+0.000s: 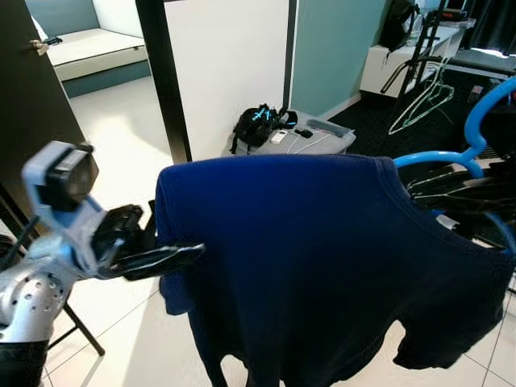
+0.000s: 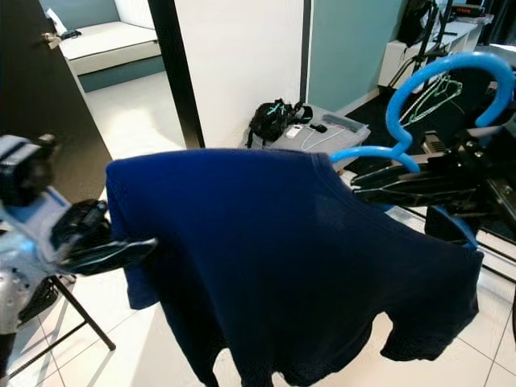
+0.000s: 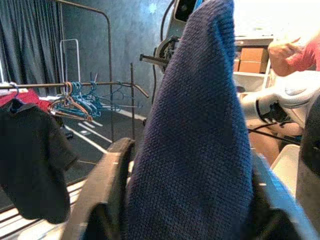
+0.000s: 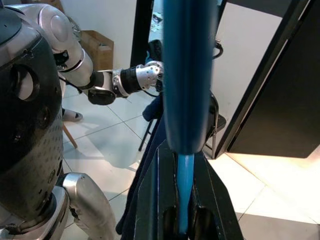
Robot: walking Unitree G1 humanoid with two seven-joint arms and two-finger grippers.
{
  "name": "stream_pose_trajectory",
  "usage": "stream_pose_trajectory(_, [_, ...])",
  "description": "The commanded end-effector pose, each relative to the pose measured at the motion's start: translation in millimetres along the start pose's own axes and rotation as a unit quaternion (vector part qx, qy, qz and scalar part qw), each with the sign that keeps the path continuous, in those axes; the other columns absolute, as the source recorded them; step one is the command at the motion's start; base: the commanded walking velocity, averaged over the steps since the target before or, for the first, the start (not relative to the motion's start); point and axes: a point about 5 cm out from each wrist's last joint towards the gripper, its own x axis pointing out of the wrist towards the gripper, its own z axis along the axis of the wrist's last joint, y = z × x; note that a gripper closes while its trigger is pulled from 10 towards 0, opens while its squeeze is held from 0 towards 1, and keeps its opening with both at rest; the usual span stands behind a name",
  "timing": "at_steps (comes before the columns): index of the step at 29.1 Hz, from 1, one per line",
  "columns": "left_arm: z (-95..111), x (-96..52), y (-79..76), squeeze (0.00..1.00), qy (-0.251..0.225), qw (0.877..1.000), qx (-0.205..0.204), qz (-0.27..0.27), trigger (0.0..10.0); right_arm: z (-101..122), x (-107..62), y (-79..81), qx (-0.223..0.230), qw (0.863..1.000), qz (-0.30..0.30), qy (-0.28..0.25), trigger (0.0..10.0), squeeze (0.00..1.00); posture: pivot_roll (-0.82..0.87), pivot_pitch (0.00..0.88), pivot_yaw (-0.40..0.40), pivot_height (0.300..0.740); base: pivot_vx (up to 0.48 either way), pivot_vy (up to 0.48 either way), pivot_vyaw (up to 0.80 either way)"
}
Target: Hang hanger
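**Right gripper holds a shirt-draped hanger aloft**

Right gripper (image 2: pixel 379 187) has its black fingers closed on the neck of the blue hanger (image 2: pixel 427 97), just below the hook. Left gripper (image 1: pixel 173 256) is open around the sleeve edge of the navy shirt (image 1: pixel 322 258) draped over that hanger, spread between the two arms. Beyond the shirt, a grey bin (image 1: pixel 318 139) sits on the floor with a black bag (image 1: pixel 258 125) on top of it. Farther right, empty hangers (image 1: pixel 419 101) dangle from a rack.

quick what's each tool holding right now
Left tool: nothing yet, open around the navy shirt's sleeve.
Right tool: shut on the blue hanger.
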Motion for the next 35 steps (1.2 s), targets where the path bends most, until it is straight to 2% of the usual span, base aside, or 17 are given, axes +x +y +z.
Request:
stream_pose_trajectory(1, [1,0.2,-0.1,0.00,0.003,1.000,0.007,0.003,0.0,5,1.4,1.2,-0.013,1.000,0.006,-0.010,10.0,0.00,-0.05,0.000,0.025,0.735,0.000,0.000,0.00])
stream_pose_trajectory(7, [5,-2.2,2.7,0.00,0.006,1.000,0.025,0.015,0.0,5,1.7,0.5,-0.011,1.000,0.005,-0.013,10.0,0.00,-0.05,0.000,0.024,0.735,0.000,0.000,0.00])
stream_pose_trajectory(9, [10,-5.6,5.2,0.00,0.007,0.999,0.039,0.027,0.0,4,1.4,0.4,-0.010,1.000,0.003,-0.011,10.0,0.00,-0.05,0.000,0.025,0.735,0.000,0.000,0.00])
stream_pose_trajectory(11, [27,-17.0,10.7,0.00,0.012,0.995,0.080,0.058,0.0,1,-0.7,0.2,-0.003,1.000,-0.006,-0.006,10.0,0.00,-0.05,0.000,0.025,0.735,0.000,0.000,0.00])
stream_pose_trajectory(15, [30,-19.2,11.6,0.00,0.013,0.994,0.088,0.064,0.0,0,-1.3,0.1,-0.001,1.000,-0.009,-0.005,10.0,0.00,-0.05,0.000,0.025,0.735,0.000,0.000,0.00])
stream_pose_trajectory(16, [56,-35.0,14.1,0.00,0.017,0.987,0.132,0.094,0.0,-9,-8.9,-1.9,0.014,0.999,-0.045,0.017,10.0,0.00,-0.06,0.000,0.022,0.735,0.000,0.000,0.00])
stream_pose_trajectory(18, [63,-39.2,14.3,0.00,0.018,0.984,0.144,0.103,0.0,-12,-11.2,-2.3,0.019,0.998,-0.056,0.025,10.0,0.00,-0.06,0.000,0.022,0.735,0.000,0.000,0.00])
stream_pose_trajectory(20, [86,-48.6,13.0,0.00,0.012,0.977,0.177,0.121,0.0,-30,-15.6,-1.7,0.046,0.994,-0.085,0.058,10.0,0.00,-0.05,0.000,0.023,0.735,0.000,0.000,0.00])
stream_pose_trajectory(21, [86,-48.6,13.0,0.00,0.012,0.977,0.177,0.121,0.0,-30,-15.6,-1.7,0.046,0.994,-0.085,0.058,10.0,0.00,-0.05,0.000,0.023,0.735,0.000,0.000,0.00])
stream_pose_trajectory(22, [95,-51.7,11.8,0.00,0.008,0.973,0.190,0.127,0.0,-39,-16.8,-0.7,0.059,0.991,-0.096,0.072,10.0,0.00,-0.05,0.000,0.023,0.735,0.000,0.000,0.00])
stream_pose_trajectory(26, [105,-55.5,10.0,0.00,0.003,0.970,0.205,0.134,0.0,-53,-18.1,1.6,0.080,0.987,-0.108,0.088,10.0,0.00,-0.05,0.000,0.023,0.735,0.000,0.000,0.00])
stream_pose_trajectory(31, [112,-55.9,7.0,0.00,-0.012,0.969,0.213,0.126,0.0,-84,-16.6,7.3,0.122,0.978,-0.128,0.112,10.0,0.00,-0.05,0.000,0.022,0.735,0.000,0.000,0.00])
stream_pose_trajectory(35, [107,-54.7,8.9,0.00,-0.007,0.971,0.206,0.123,0.0,-84,-16.8,7.8,0.121,0.978,-0.133,0.108,10.0,0.00,-0.05,0.000,0.022,0.735,0.000,0.000,0.00])
